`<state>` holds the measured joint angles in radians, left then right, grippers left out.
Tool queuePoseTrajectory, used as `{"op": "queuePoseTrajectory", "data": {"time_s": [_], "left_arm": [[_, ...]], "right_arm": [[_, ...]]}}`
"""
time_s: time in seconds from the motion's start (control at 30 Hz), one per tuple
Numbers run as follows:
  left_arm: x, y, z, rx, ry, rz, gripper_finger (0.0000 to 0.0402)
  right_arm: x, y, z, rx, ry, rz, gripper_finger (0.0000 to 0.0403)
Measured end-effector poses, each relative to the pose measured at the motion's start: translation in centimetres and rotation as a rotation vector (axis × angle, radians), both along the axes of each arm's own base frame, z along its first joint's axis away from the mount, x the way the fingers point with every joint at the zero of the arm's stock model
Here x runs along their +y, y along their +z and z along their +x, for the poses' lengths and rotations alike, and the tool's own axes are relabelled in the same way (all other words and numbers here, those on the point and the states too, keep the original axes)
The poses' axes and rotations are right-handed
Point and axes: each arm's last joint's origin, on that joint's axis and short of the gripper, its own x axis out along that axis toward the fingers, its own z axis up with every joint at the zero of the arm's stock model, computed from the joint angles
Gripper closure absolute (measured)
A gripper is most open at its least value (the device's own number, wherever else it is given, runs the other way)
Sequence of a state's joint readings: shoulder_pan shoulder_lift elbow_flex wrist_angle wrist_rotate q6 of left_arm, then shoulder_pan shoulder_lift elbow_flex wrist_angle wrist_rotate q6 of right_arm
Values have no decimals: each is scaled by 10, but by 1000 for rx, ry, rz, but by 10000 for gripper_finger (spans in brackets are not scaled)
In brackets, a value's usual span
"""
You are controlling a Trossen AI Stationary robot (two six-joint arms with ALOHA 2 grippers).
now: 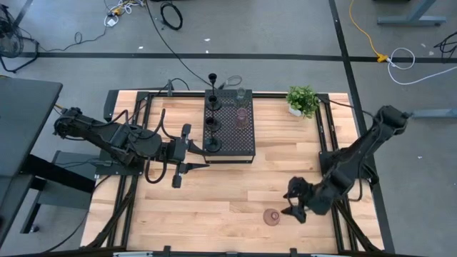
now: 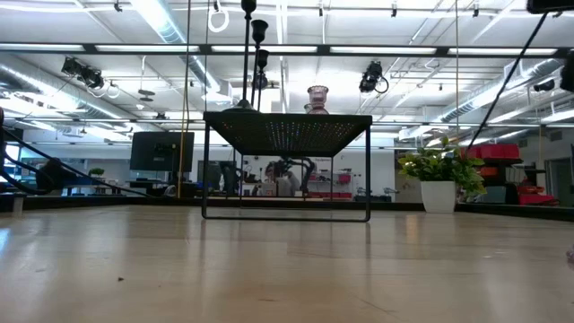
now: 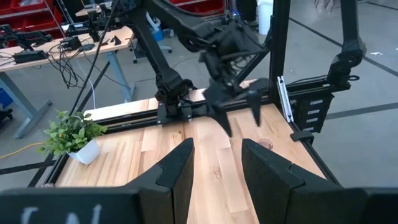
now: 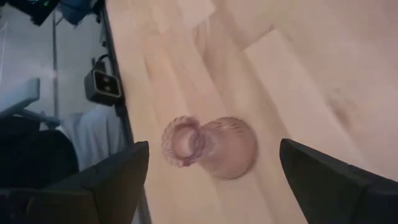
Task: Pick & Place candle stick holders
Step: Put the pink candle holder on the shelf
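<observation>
Overhead arrangement: a wooden desk [image 1: 214, 185] carrying a black perforated block [image 1: 239, 135] at its far centre and a small green potted plant [image 1: 303, 100] at its far right. Three black thin-stemmed holders stand in a line along the block's left side: the farthest black holder [image 1: 213, 78] at the block's far edge, the middle black holder [image 1: 211, 123] and the nearest black holder [image 1: 213, 145] on its top. A reddish dome-like holder [image 1: 242, 118] sits on the block to the right of that line, with a pale, clear-looking holder [image 1: 240, 93] just beyond it toward the far edge. From table height these pieces show above the block's raised mesh top, the reddish one at centre. One more reddish-brown ribbed holder [image 1: 271, 216] rests on the bare desk at near right, well apart from the block; in the right wrist view this piece [image 4: 211, 146] lies on the wood between the two dark fingers. The right tool [image 1: 295, 208] hangs just right of it, jaws spread wide and holding nothing. The left tool [image 1: 178, 156] waits at the left, just left of the block's near-left corner, its fingers [image 3: 177, 171] parted and empty.
</observation>
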<state>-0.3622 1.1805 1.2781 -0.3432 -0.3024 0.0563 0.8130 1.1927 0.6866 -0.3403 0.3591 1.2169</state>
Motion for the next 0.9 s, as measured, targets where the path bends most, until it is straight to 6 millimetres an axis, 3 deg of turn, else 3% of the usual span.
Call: {"op": "queuePoseTrajectory", "data": {"time_s": [0.4, 0.63, 0.9], "left_arm": [[0, 0, 0, -2, 0, -1, 264], [0, 0, 0, -4, 4, -1, 264], [0, 2, 0, -21, 4, -7, 264]], "right_arm": [[33, -31, 7, 3, 51, -11, 46], [41, -47, 11, 26, 33, -27, 46], [49, -54, 19, -68, 47, -61, 46]]}}
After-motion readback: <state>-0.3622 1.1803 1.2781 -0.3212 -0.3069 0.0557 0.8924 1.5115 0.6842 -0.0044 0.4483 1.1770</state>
